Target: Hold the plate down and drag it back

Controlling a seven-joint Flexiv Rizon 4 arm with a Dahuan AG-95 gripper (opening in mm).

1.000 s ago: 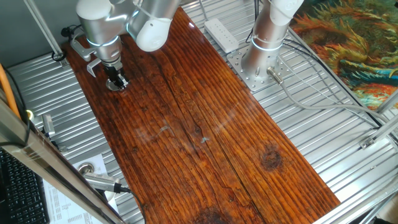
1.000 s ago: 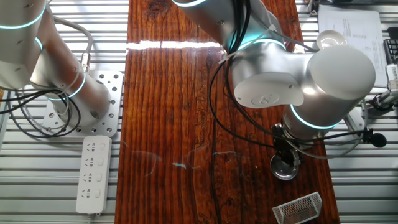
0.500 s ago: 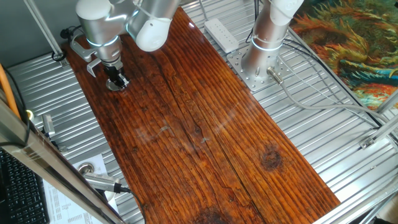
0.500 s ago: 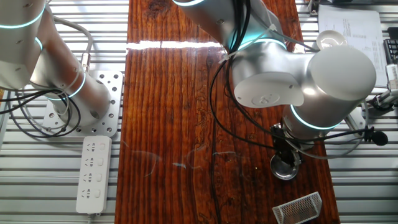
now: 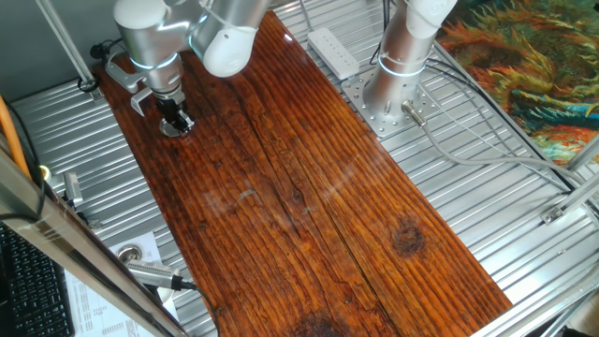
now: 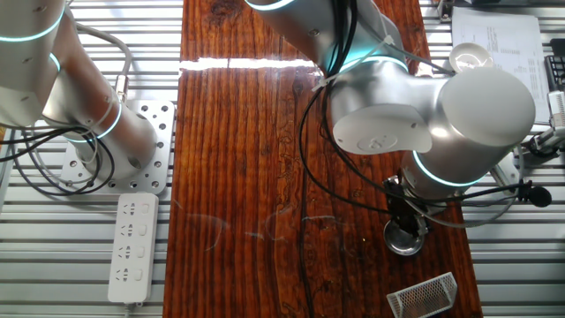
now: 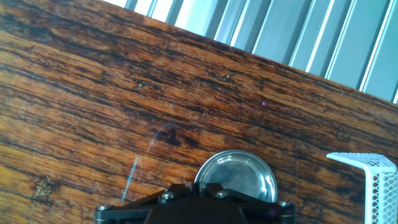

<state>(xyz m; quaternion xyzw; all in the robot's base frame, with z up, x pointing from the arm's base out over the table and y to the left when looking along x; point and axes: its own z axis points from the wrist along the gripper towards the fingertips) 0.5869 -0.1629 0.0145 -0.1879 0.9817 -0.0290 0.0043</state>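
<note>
The plate (image 7: 241, 175) is a small round metal disc with a shiny rim, lying on the wooden board (image 5: 309, 206) near its far left corner. It also shows in one fixed view (image 5: 170, 132) and in the other fixed view (image 6: 404, 241) under the arm's hand. My gripper (image 7: 193, 186) stands upright over the plate's near edge with its jaws together, tips on the plate, holding nothing between them. It shows in one fixed view (image 5: 175, 120) and the other (image 6: 404, 221). The hand hides part of the plate.
A white mesh rack (image 7: 371, 180) stands close to the plate's right, also in the other fixed view (image 6: 424, 296). The board's edge and ribbed metal table (image 7: 298, 37) lie just beyond. A second arm's base (image 5: 393, 84) and a power strip (image 5: 334, 51) stand beside the board.
</note>
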